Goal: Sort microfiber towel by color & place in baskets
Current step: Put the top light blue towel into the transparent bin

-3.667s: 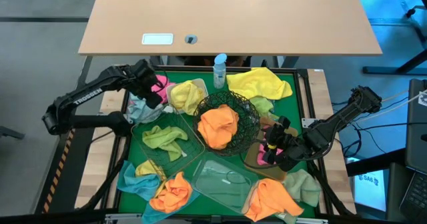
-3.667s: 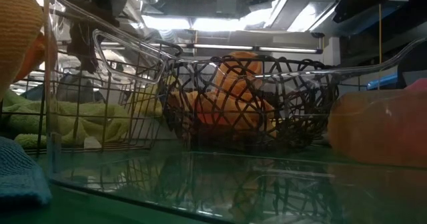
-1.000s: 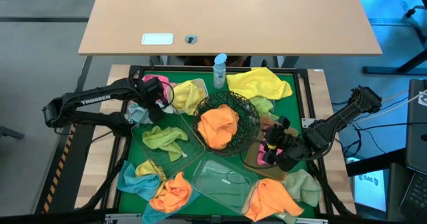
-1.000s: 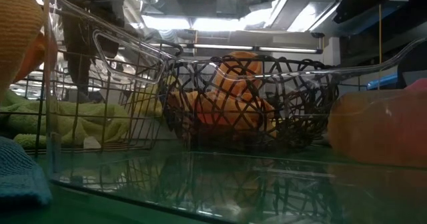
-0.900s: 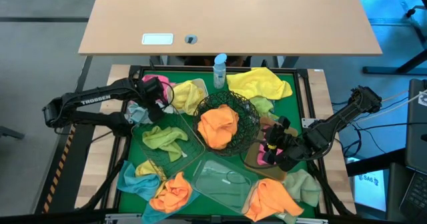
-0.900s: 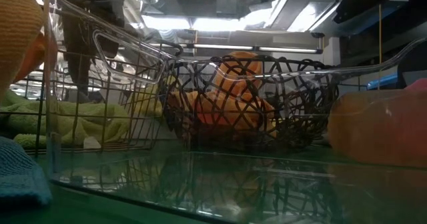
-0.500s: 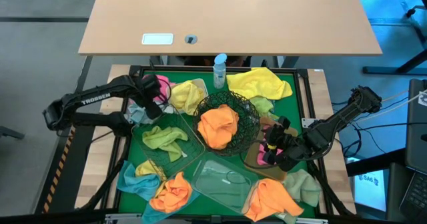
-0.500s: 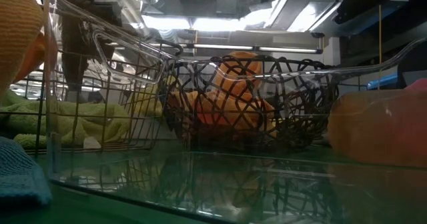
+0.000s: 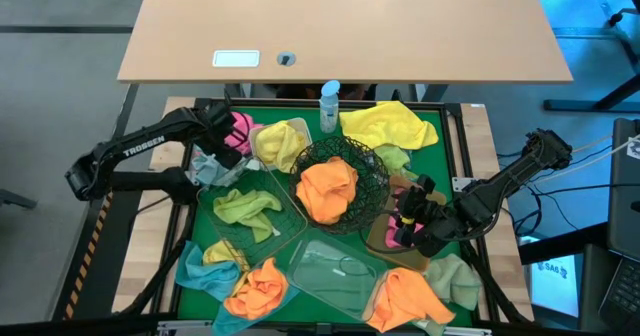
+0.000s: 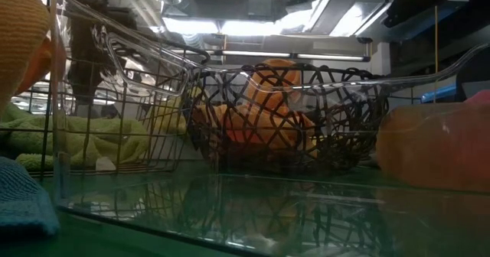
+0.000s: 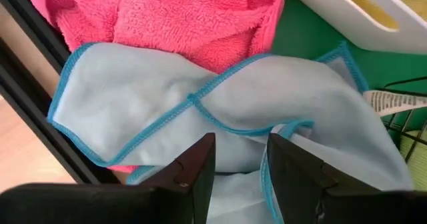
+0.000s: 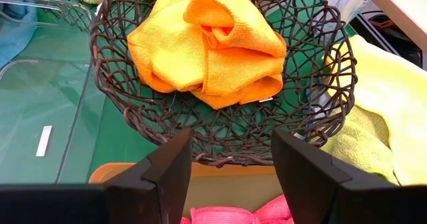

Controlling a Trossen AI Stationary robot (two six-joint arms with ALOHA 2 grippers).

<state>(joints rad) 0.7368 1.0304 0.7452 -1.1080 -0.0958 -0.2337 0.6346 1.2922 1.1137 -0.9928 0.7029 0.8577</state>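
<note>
left gripper [image 11: 237,167]: hovering over light blue towel [image 11: 220,117], jaws parted, holding nothing | right gripper [image 12: 231,161]: waiting open above pink towel [image 12: 233,214], which is cut off | pink towel edge [image 11: 200,17]: lying partly hidden under blue

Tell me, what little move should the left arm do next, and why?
Probably lower a bit and pinch the light blue towel. The left gripper hangs right over it with its fingers open and nothing between them, and that towel lies loose on the pink towel near the mat's edge, not in any basket. The right gripper waits open by the round black wire bowl.
</note>
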